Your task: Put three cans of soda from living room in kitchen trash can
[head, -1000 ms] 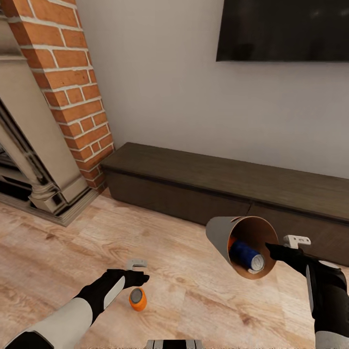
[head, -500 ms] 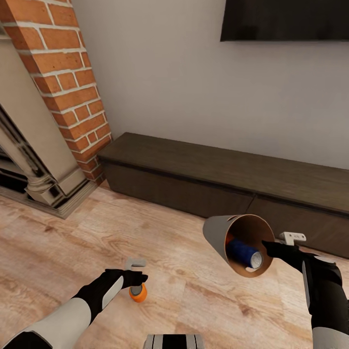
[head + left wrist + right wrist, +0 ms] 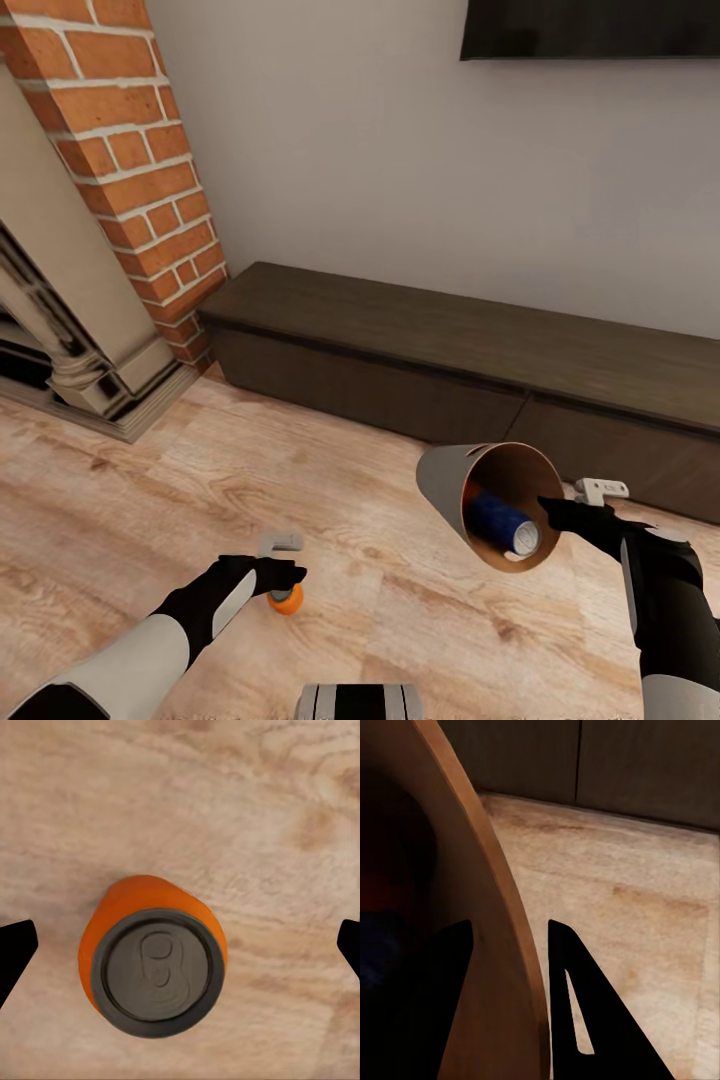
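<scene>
On the light wood floor point(image 3: 420, 610) before the long dark cabinet point(image 3: 480, 370): upright orange soda can point(image 3: 286, 599), left gripper point(image 3: 281, 570) poised directly over it, fingers wide apart, either side of the grey top point(image 3: 160, 971), not touching. Farther along the cabinet, away from the brick fireplace point(image 3: 120, 160): right gripper point(image 3: 560, 513) clamped on the rim of the tilted trash can point(image 3: 450, 490), blue can point(image 3: 503, 524) and a sliver of orange inside.
</scene>
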{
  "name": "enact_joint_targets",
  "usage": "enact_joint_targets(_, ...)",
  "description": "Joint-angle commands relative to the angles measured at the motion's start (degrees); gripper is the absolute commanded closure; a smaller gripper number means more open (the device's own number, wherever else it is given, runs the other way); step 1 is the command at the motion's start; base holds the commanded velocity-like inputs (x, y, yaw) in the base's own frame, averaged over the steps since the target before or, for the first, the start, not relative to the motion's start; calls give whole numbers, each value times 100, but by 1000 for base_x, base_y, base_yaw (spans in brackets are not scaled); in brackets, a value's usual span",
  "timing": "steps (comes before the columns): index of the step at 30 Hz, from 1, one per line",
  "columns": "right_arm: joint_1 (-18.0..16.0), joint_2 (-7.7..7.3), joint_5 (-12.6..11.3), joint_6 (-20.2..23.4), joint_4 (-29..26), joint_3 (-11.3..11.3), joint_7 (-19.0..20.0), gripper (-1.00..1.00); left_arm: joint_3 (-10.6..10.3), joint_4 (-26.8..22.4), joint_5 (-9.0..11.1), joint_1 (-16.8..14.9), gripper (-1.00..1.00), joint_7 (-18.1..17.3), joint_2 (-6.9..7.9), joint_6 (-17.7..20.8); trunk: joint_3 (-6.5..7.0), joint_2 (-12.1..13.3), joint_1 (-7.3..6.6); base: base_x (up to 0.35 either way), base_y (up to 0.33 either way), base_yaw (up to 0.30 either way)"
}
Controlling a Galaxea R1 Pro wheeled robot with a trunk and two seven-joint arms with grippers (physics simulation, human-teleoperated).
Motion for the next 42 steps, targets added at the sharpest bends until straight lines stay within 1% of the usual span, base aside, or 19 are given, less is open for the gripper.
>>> enact_joint_targets(1,-3,-1,-108,27,-5,16,29,100,2,-1,0,0,-100,0,2,0,-22,-2,1,0,0,0)
enact_joint_targets(6,-1,-3,-107,27,-5,86,29,100,7,-2,0,0,-100,-2,16,-2,-133,-9,14,0,0,0)
enact_joint_targets(12,-1,2,-108,27,-5,104,29,100,8,-3,0,0,-100,0,17,-8,-133,-9,14,0,0,0)
enact_joint_targets(16,1,10,-106,27,-5,107,29,100,8,-3,0,0,-100,0,12,-9,-222,-14,25,0,0,0)
enact_joint_targets(22,2,32,-108,27,-5,128,29,100,8,-3,2,0,-100,0,8,-9,-222,-14,25,0,0,0)
enact_joint_targets(25,2,39,-104,27,-5,207,25,100,8,-3,2,0,-100,0,7,-9,-288,-18,32,0,0,0)
enact_joint_targets(34,3,47,-107,27,-5,239,21,100,8,-3,8,0,-100,0,2,-9,-288,-18,32,0,0,0)
enact_joint_targets(39,3,47,-108,27,-5,240,20,100,8,-3,8,0,-100,0,2,-9,-399,-25,45,0,0,0)
enact_joint_targets(42,3,47,-108,27,-5,244,20,100,8,-6,9,0,-100,-3,5,-9,-399,-25,45,0,0,0)
